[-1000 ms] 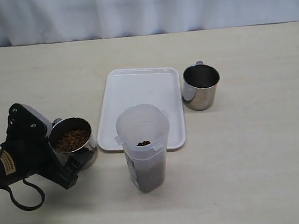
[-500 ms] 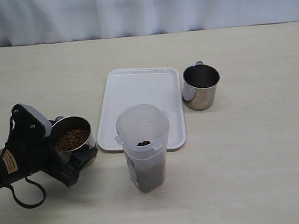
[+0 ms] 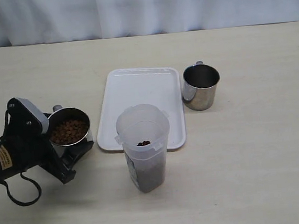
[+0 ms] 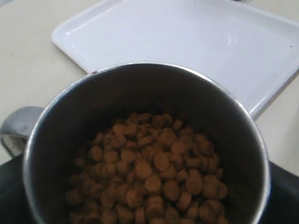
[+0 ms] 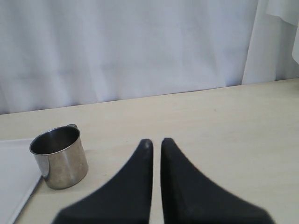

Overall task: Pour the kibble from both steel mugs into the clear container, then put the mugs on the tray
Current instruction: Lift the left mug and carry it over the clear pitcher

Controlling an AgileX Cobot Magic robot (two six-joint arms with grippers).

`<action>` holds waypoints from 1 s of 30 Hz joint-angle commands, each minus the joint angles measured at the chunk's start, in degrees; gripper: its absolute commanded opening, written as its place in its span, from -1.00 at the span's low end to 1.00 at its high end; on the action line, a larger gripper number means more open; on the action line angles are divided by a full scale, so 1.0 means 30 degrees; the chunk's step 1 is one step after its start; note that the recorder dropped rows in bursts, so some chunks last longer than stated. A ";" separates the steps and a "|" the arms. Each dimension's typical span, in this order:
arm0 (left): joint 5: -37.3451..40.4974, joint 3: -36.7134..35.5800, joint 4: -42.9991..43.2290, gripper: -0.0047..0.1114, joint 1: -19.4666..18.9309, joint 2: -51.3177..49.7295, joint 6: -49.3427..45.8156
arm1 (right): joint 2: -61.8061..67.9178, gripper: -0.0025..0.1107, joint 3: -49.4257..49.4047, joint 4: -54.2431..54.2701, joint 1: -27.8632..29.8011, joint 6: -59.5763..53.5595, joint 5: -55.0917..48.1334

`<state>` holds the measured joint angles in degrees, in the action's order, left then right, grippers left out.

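One steel mug (image 3: 84, 139) (image 4: 140, 93), filled with brown kibble (image 3: 68, 131) (image 4: 154, 172), sits between the jaws of my left gripper (image 3: 69, 137) (image 4: 149, 207) at the table's left, just left of the tray; the gripper is shut on it. The clear container (image 3: 144, 144) stands upright in front of the white tray (image 3: 141, 88) (image 4: 187, 37), with kibble (image 3: 148, 173) in its bottom. The second steel mug (image 3: 201, 87) (image 5: 60, 156) stands right of the tray, and no kibble shows inside it. My right gripper (image 5: 155, 142) is shut, holds nothing, and hangs clear of that mug.
A white curtain (image 3: 138, 9) runs along the table's far edge. A black cable loop (image 3: 21, 192) hangs under the left arm. Bare tabletop (image 3: 251, 160) stretches right of the container. The tray's corner (image 5: 14, 172) shows beside the second mug.
My left gripper has narrowed onto the full mug, and mug and gripper together have shifted slightly left and up in the exterior view. Everything else is unmoved.
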<state>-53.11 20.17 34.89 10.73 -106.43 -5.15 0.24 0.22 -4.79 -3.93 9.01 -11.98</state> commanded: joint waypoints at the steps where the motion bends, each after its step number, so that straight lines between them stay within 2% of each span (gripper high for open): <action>1: -0.0579 -0.0949 0.0172 -0.92 -0.0033 0.3076 0.0344 | -0.0080 -0.88 -0.0074 -0.0110 -0.0076 0.0029 -0.0034; 3: 0.0195 -0.1426 0.0124 -0.92 -0.0033 0.5083 0.1493 | -0.0080 -0.88 -0.0074 -0.0110 -0.0076 0.0029 -0.0034; 8: 0.4920 -0.1563 0.0202 -0.92 0.0009 1.1214 0.4888 | -0.0080 -0.88 -0.0074 -0.0110 -0.0076 0.0029 -0.0034; 12: 0.7072 -0.1563 0.0140 -0.92 0.0124 1.4330 0.6179 | -0.0080 -0.88 -0.0074 -0.0110 -0.0076 0.0029 -0.0034; 16: 0.9034 -0.1144 -0.0128 -0.92 0.1759 1.6079 0.6180 | -0.0080 -0.88 -0.0074 -0.0110 -0.0076 0.0029 -0.0034; 20: 1.2800 0.0047 -0.1529 -0.92 0.4078 1.6456 0.5692 | -0.0080 -0.88 -0.0074 -0.0110 -0.0076 0.0029 -0.0034; 22: 1.4588 0.0853 -0.1568 -0.92 0.5193 1.6456 0.5607 | -0.0080 -0.88 -0.0074 -0.0110 -0.0076 0.0029 -0.0034; 23: 1.5832 0.1556 -0.1568 -0.92 0.6141 1.6456 0.5607 | -0.0080 -0.88 -0.0074 -0.0110 -0.0076 0.0029 -0.0034; 25: 1.7256 0.2295 -0.1568 -0.92 0.7054 1.6456 0.5607 | -0.0080 -0.88 -0.0074 -0.0110 -0.0076 0.0029 -0.0034; 30: 1.8727 0.3120 -0.1530 -0.92 0.7722 1.6456 0.5656 | -0.0080 -0.88 -0.0074 -0.0110 -0.0076 0.0029 -0.0034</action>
<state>2.04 27.93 30.99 32.87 -57.51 11.84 0.24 0.22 -4.79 -3.93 9.01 -11.98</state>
